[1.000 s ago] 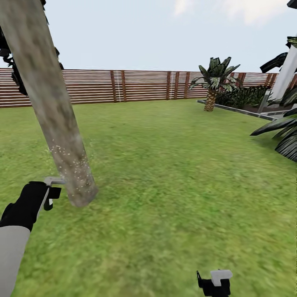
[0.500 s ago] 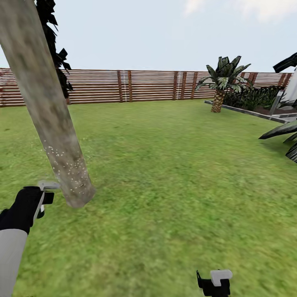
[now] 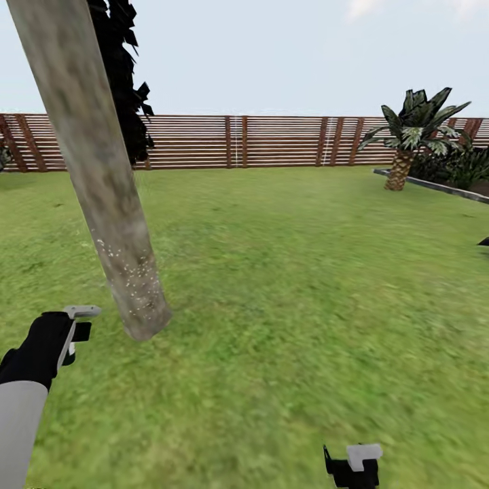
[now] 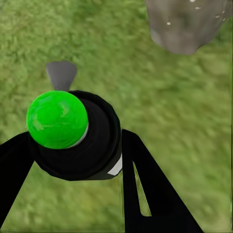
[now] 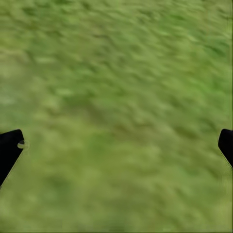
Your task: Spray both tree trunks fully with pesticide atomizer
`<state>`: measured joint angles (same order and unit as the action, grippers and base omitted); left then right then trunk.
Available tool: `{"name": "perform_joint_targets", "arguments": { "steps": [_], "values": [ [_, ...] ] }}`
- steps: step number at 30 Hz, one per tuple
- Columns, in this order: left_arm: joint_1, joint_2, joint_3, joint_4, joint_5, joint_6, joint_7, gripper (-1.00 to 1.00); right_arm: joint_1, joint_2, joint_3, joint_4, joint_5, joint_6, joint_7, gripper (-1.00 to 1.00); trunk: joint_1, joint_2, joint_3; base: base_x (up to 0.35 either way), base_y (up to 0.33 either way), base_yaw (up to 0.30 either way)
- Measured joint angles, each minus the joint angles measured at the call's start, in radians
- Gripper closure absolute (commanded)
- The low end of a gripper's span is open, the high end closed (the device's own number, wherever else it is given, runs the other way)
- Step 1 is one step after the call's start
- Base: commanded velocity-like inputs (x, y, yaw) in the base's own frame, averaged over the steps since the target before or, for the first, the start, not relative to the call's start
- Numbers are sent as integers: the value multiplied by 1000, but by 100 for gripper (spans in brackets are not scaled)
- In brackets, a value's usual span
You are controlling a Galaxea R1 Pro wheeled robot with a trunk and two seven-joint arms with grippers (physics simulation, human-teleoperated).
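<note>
Beside tree trunk [image 3: 129, 272]: left claw [image 3: 71, 333] gripping atomizer [image 4: 73, 131], view panned left.

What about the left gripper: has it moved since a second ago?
Yes. The camera has turned too, but the left gripper with the atomizer has drawn back leftward from the trunk. Grass now shows between nozzle and trunk.

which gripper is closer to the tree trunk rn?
Left. The left gripper, shut on the atomizer, sits just beside the tree trunk near its base. The right gripper hangs open over the lawn, well off to the trunk's right.
</note>
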<state>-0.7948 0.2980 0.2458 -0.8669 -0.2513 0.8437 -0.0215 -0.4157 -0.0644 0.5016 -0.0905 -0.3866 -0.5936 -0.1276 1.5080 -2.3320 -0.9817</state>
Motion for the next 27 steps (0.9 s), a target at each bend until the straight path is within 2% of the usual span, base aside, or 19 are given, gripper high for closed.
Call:
{"name": "perform_joint_targets", "arguments": {
  "steps": [8, 17, 20, 22, 25, 27],
  "values": [
    [1, -26, -6, -15, 5, 4, -1, 100, 0, 0, 0, 0, 1, 0, 0, -100, 0, 0, 0, 233, -190, 263],
    [2, -67, -9, -13, 3, 1, 1, 100, 0, 0, 0, 0, 1, 0, 0, -100, 0, 0, 0, 222, -200, 26],
    [2, -72, -9, -11, -5, 0, 2, 100, 0, 0, 0, 0, 1, 0, 0, -100, 0, 0, 0, 200, -206, 0],
    [2, -66, -5, -5, -10, 0, 0, 100, 0, 0, 0, 0, 1, 0, 0, -100, 0, 0, 0, 189, -206, 0],
    [29, -20, 0, 0, -19, -1, 6, 100, 0, 0, 0, 0, 1, 0, 0, -100, 0, 0, 0, 184, -204, 0],
    [42, -2, 0, 2, -14, -1, 7, 100, 0, 0, 0, 0, 0, 0, 0, -100, 0, 0, 0, 183, -195, 26]
  ]
}}
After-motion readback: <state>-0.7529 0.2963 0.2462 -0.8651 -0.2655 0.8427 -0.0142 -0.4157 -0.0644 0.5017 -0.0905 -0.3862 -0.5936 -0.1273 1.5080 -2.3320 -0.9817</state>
